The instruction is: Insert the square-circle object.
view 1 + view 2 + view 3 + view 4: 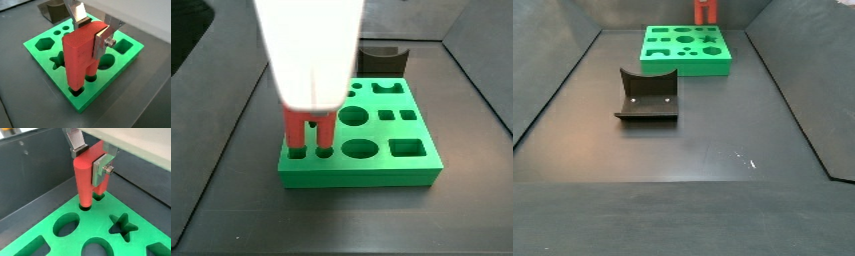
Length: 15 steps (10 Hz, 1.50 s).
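Observation:
My gripper (93, 31) is shut on the red square-circle object (80, 55) and holds it upright by its upper body. Both show in both wrist views, the gripper (90, 159) and the object (85, 178). The object's two slim pegs point down, and their tips hover just above two small holes at a corner of the green block (47, 60). In a side view the pegs (305, 132) hover over the block (372, 160) at its near left corner, under my blurred white gripper body (305, 50). In a side view the red piece (706, 10) shows at the block's (684, 48) far edge.
The green block has several other shaped holes, among them a star (123, 225) and ovals. The dark fixture (647, 97) with a curved notch stands on the floor apart from the block; it also shows behind the block (385, 55). Dark walls ring the floor.

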### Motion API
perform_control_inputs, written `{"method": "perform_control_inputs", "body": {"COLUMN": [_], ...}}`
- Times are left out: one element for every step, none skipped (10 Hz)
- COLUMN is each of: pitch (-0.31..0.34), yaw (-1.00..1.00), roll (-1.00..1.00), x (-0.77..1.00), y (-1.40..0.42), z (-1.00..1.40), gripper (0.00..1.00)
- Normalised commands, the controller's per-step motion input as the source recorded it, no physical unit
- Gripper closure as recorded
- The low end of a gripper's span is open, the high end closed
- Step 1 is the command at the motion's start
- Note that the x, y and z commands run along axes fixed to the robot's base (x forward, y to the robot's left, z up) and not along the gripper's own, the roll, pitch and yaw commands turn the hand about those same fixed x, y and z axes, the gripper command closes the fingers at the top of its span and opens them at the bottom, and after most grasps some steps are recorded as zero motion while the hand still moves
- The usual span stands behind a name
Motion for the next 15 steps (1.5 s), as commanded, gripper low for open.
{"method": "perform_control_inputs", "body": {"pitch": [0.041,0.046,0.030,-0.019,-0.191,-0.309,-0.290,-0.306,-0.354,-0.314,-0.169,-0.154,-0.179,-0.229,-0.257], "yaw": [-0.23,-0.34,-0.15,-0.02,0.00,-0.01,0.00,0.00,0.00,-0.01,-0.05,0.00,0.00,0.00,0.00], "roll": [0.09,0.08,0.04,0.00,-0.09,-0.10,-0.03,0.00,0.00,0.10,0.31,0.32,0.22,0.09,0.00], "x": [0.00,0.01,0.00,0.00,0.00,-0.03,0.00,0.00,0.00,0.00,-0.07,-0.09,-0.02,-0.02,0.00], "y": [-0.04,-0.03,-0.02,0.00,0.00,0.00,0.00,0.00,0.00,0.00,0.00,0.00,0.00,0.00,0.00], "z": [-0.15,-0.13,-0.15,-0.16,-0.13,-0.03,-0.12,-0.17,-0.13,-0.09,-0.19,-0.25,-0.31,-0.28,-0.21], "gripper": [1.00,1.00,1.00,1.00,1.00,1.00,1.00,1.00,1.00,1.00,1.00,1.00,1.00,1.00,1.00]}}
